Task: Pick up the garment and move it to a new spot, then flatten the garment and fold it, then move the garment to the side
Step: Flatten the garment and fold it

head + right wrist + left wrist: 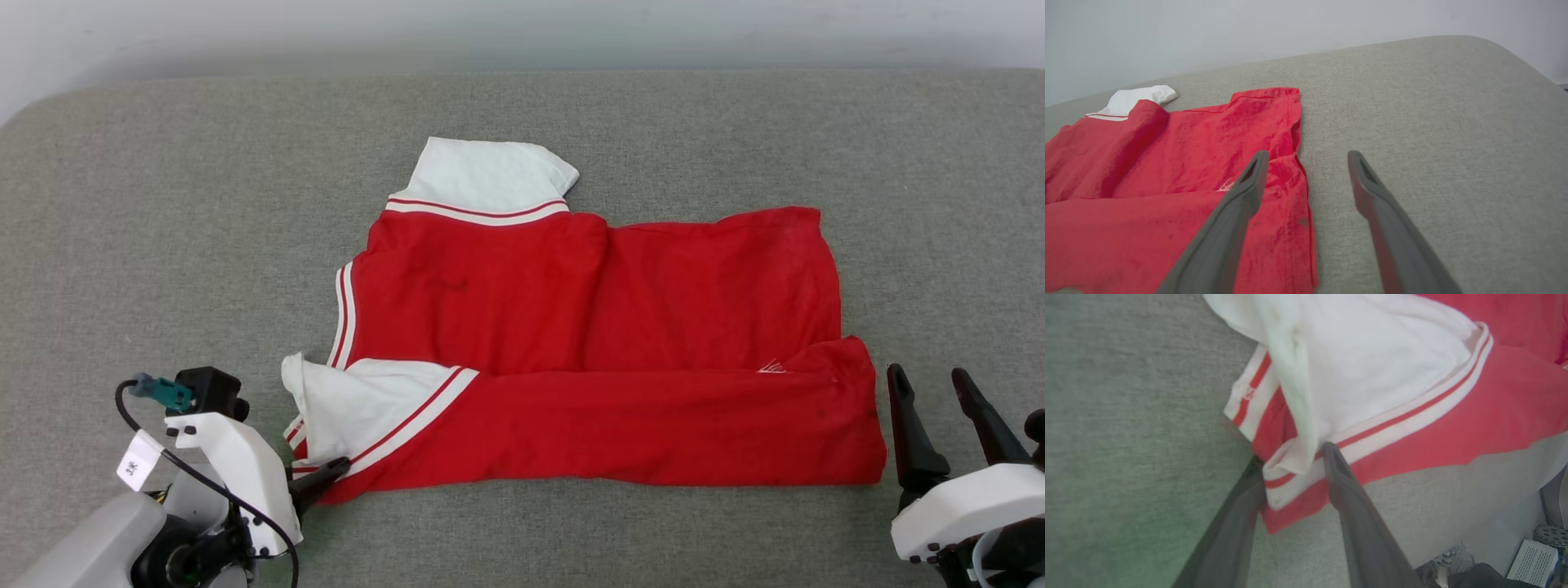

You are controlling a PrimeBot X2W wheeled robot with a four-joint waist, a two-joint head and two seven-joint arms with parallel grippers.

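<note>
The garment (571,327) lies on the grey padded surface, a red jersey with its near long edge folded over onto itself. One white sleeve (486,175) points to the back; the other (359,404) lies folded at the near left. My left gripper (339,469) is at the garment's near-left corner. In the left wrist view the left gripper (1292,455) has its jaws apart, straddling the striped trim (1286,486) of the garment (1453,416). My right gripper (927,371) stands open just right of the garment's right edge, empty. The right gripper (1308,155) hovers beside that edge of the garment (1167,163).
The grey padded surface (163,204) stretches wide around the garment, with a pale wall (522,33) behind it. Past the surface's near edge, the left wrist view shows a white printed box (1533,563) and dark clutter low down.
</note>
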